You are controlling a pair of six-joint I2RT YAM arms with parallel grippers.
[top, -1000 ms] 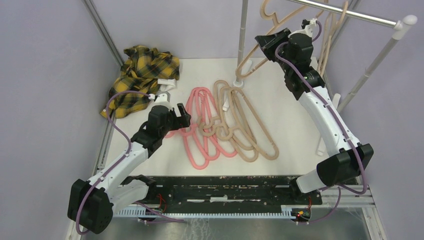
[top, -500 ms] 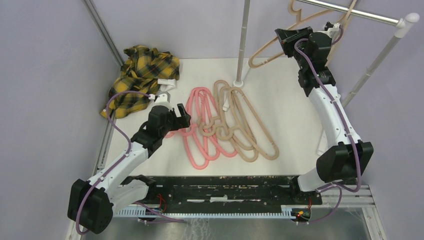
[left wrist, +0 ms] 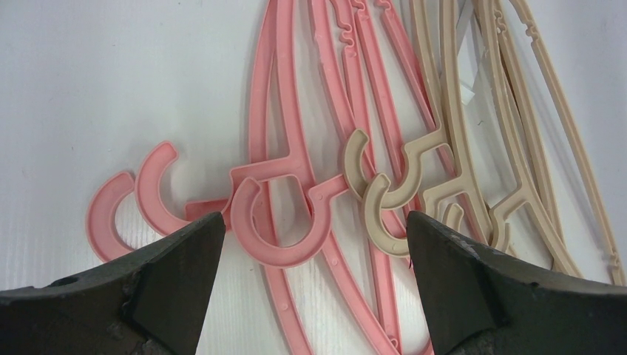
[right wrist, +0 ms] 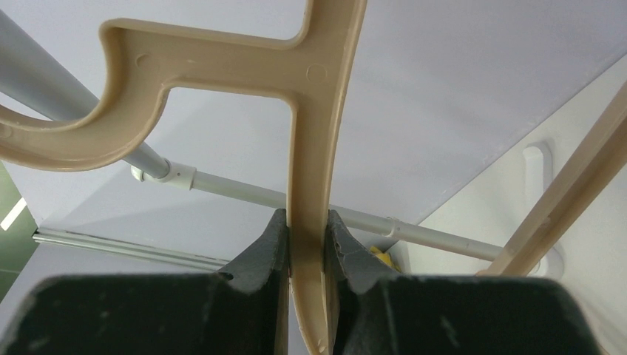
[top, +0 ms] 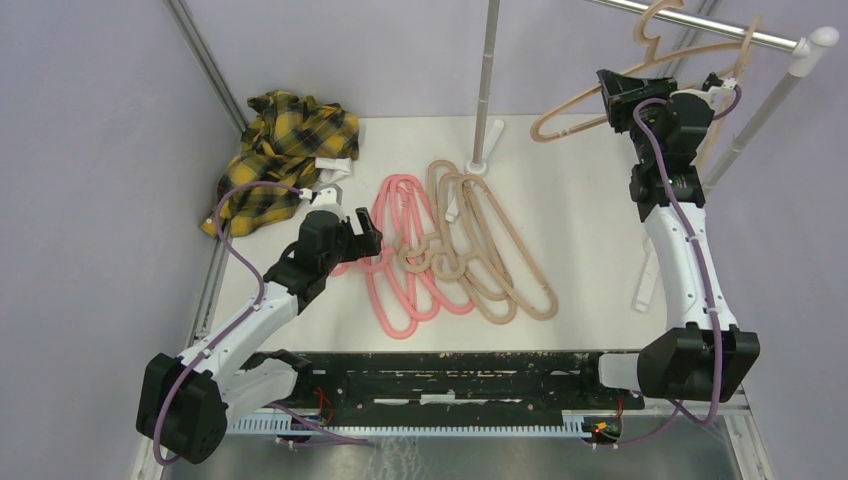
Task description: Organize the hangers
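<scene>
Your right tool (right wrist: 304, 222) clamps a beige hanger (top: 570, 108) at the rail (top: 775, 40), so next seat the hook there and release, while your left tool (left wrist: 314, 222) hovers open

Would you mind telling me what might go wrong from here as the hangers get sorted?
1. The right gripper pinches the beige hanger only at one shoulder arm; it might swivel or slip before the hook clearly seats on the rail.
2. The open left gripper hovers over pink hooks interlocked with tan hooks; lifting one may drag others.
</scene>
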